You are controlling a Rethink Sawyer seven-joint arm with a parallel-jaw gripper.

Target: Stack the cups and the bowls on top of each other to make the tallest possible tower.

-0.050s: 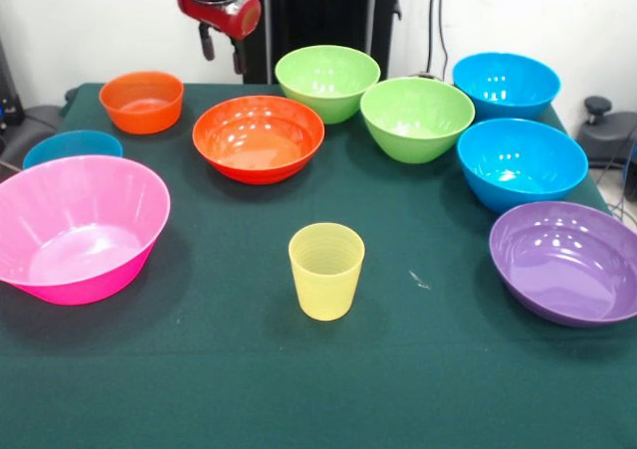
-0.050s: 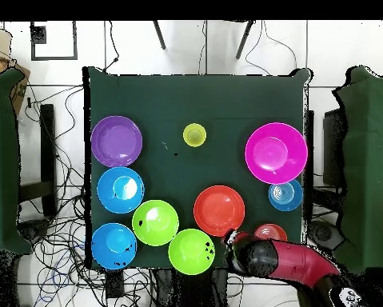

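1. Jaws of the red and black gripper [image 1: 222,53] hang apart and empty, above the table's edge at about 11 o'clock from the translucent pale-yellow ribbed plastic tumbler [image 1: 326,270], taken as the dial's centre in the front view.
2. No tower stands yet: every piece sits alone, mouth up, on the dark green table cloth [image 1: 249,389].
3. Around the tumbler:
   - the large glossy pink plastic bowl [image 1: 80,228] at 9 o'clock, with a small blue bowl [image 1: 72,148] just behind it;
   - the wide purple bowl [image 1: 567,260] at 3 o'clock;
   - the wide orange bowl [image 1: 259,137] at 11 o'clock, and the small orange bowl [image 1: 141,101] further out at 10 o'clock;
   - two lime green bowls [image 1: 327,81] [image 1: 417,118], side by side, at 12 to 1 o'clock;
   - two blue bowls [image 1: 506,84] [image 1: 522,162] at 1 to 2 o'clock.
4. The step in hand looks like choosing a first piece. The wide orange bowl lies nearest the gripper.
5. To do it well, I would pinch one rim wall squarely, one finger inside and one outside, lift level, and set it centred so the glossy walls do not slide.
6. Nesting adds little height, so order matters.
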